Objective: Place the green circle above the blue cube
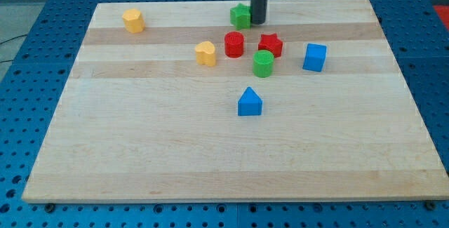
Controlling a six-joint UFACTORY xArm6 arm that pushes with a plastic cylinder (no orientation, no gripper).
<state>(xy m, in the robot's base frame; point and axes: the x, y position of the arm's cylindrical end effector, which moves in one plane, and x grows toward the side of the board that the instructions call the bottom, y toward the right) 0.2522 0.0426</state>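
Note:
The green circle (263, 64) is a short green cylinder near the board's middle top. The blue cube (315, 57) stands to its right, a small gap apart. My tip (258, 22) is at the view's top, touching or right beside the right side of a green star-shaped block (240, 15). The tip is well above the green circle and up-left of the blue cube.
A red cylinder (234, 44) and a red star (270, 44) lie just above the green circle. A yellow block (205, 52) lies left of them. A yellow hexagon-like block (133, 20) is at top left. A blue house-shaped block (249, 102) lies below. The wooden board (140, 151) carries them all.

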